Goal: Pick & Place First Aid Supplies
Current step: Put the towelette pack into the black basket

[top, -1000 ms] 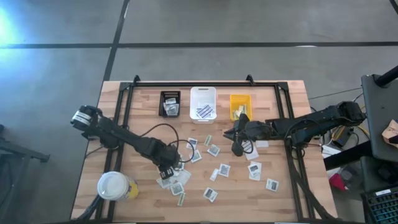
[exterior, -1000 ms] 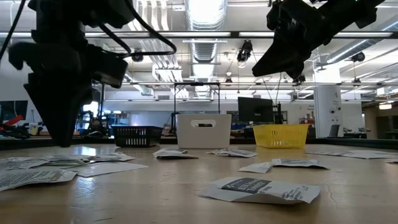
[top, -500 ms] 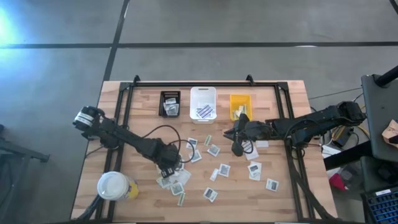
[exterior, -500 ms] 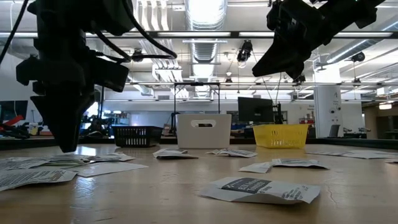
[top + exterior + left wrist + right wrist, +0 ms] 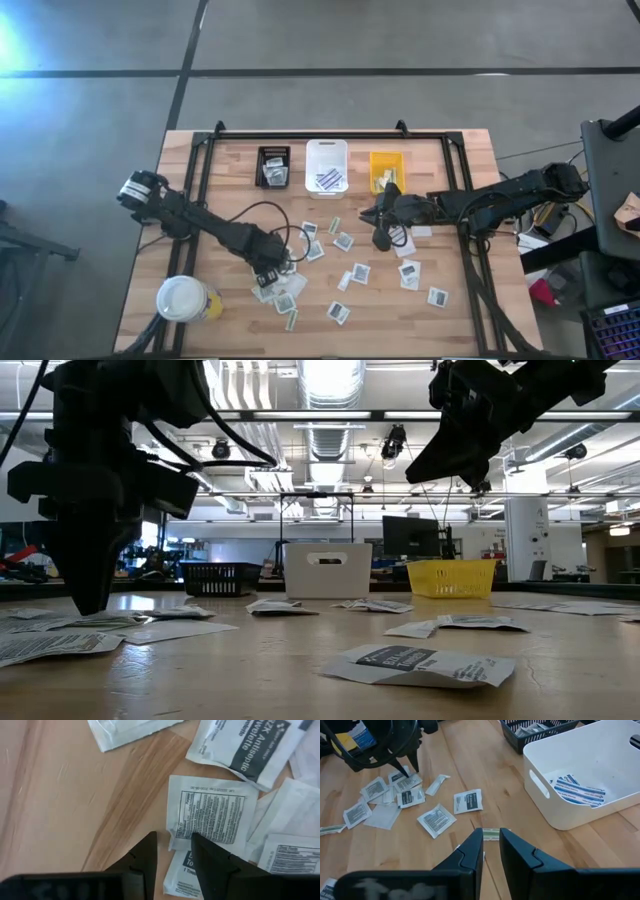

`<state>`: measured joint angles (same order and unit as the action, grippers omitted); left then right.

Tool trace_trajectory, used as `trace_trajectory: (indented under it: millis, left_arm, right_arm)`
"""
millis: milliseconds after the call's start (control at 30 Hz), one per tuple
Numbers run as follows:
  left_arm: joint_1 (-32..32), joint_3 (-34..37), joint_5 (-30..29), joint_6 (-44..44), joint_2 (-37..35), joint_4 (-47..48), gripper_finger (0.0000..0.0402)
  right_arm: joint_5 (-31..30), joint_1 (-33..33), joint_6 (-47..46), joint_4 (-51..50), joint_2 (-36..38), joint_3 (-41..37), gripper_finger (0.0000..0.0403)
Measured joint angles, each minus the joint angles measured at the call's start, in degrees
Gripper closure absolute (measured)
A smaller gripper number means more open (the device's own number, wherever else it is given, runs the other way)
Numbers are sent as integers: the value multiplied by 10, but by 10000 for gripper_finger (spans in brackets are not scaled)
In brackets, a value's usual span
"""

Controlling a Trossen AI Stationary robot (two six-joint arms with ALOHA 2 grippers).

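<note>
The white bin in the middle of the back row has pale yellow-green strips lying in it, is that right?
Not quite. The white bin does sit in the middle of the back row, but what lies in it are blue-striped white packets, not yellow-green strips. The right wrist view shows them on the bin's floor, and the high view shows the same blue stripes.

Packets (image 5: 345,241) crowd mid-table, bins (image 5: 327,165) line far edge, near corner seemingly bare

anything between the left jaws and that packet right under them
Nothing visible. The left gripper hangs just above the table with open jaws over the edge of a white printed packet; only bare wood and neighbouring packets lie around it.
</note>
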<state>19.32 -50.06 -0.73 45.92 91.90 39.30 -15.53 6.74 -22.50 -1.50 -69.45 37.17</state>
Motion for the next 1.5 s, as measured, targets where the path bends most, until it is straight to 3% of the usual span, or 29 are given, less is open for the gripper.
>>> trace_trajectory:
  millis: [400, 900, 1300, 1367, 1500]
  left_arm:
    - [-18, 44, -1, 3, -2, -30, 293]
    - [-24, 72, -14, -28, -1, -47, 397]
    - [-24, 62, -20, -57, -31, -41, 401]
    - [-25, 62, -27, -57, -51, -37, 401]
    - [-39, 64, -99, -55, -103, 2, 401]
  right_arm:
    - [0, 0, 0, 0, 0, 0, 344]
    - [0, 0, 0, 1, 0, 0, 344]
    - [0, 0, 0, 1, 0, 0, 344]
    - [0, 0, 0, 1, 0, 0, 344]
    - [0, 0, 0, 1, 1, 0, 344]
